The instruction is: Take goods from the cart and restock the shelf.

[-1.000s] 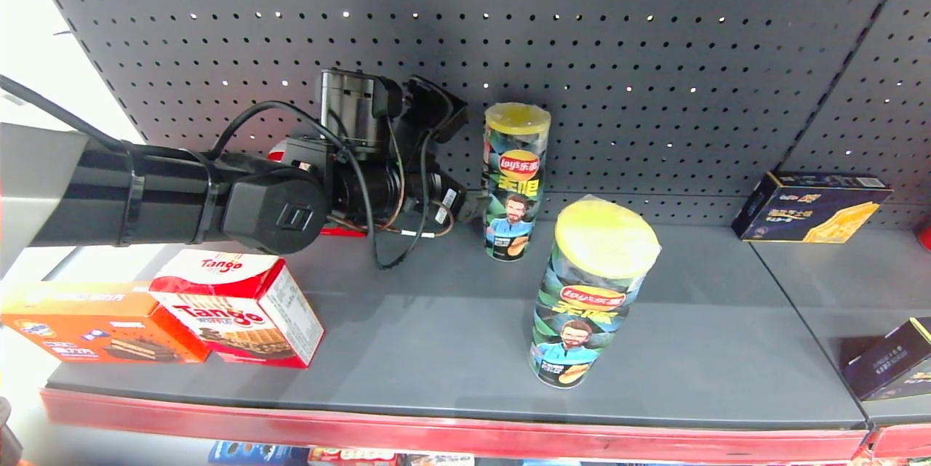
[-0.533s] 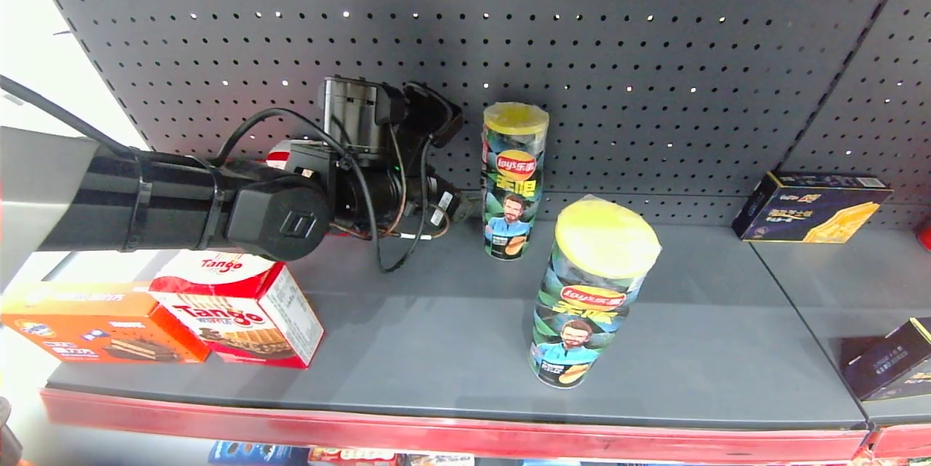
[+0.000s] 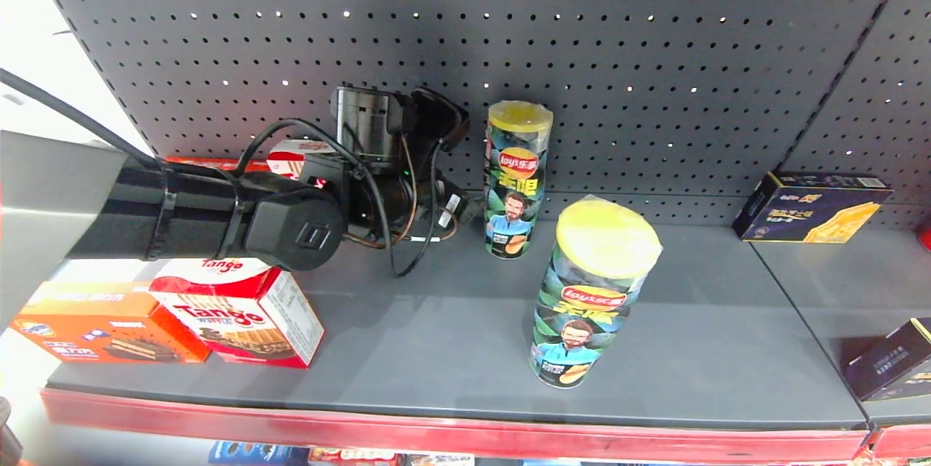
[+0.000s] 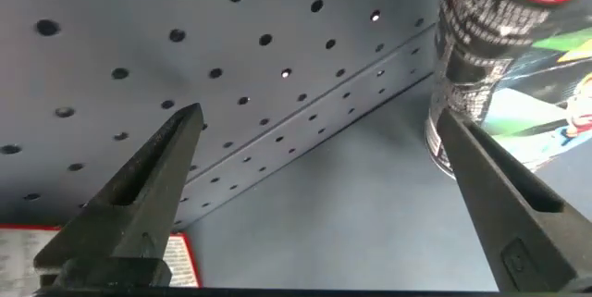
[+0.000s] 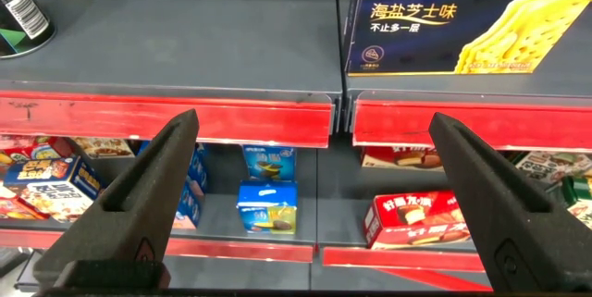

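Shelf (image 3: 451,350), grey with a red front lip, is carrying a thin spread of goods in front of a perforated back panel (image 3: 618,51), so restocking is looking partly done. Wide gaps are lying between the items, and by that judgement more stock is wanted. How much is waiting on the cart I cannot tell.

Stretching in from the left side, the left arm (image 3: 204,215) is lying nearly level just above the shelf deck, with its wrist pointing toward the rear chip canister (image 3: 516,175). That canister is standing upright close to the back panel. A front chip canister (image 3: 593,291) is standing upright nearer the lip, apart from the rear one. At the left a wafer box (image 3: 240,313) is sitting against an orange biscuit box (image 3: 94,320). Two dark snack boxes (image 3: 811,208) are resting at the right.

Seen from the wrist, the left pincer (image 4: 319,117) is gaping wide and gripping nothing, with the rear canister's base (image 4: 518,84) lying just past one finger. That placement is reading as unfinished, with more nudging of the canister the likely next move.

Farther down, the right pincer (image 5: 314,119) is also spreading wide and empty, facing the red shelf lips and the lower shelves' packs (image 5: 268,195).
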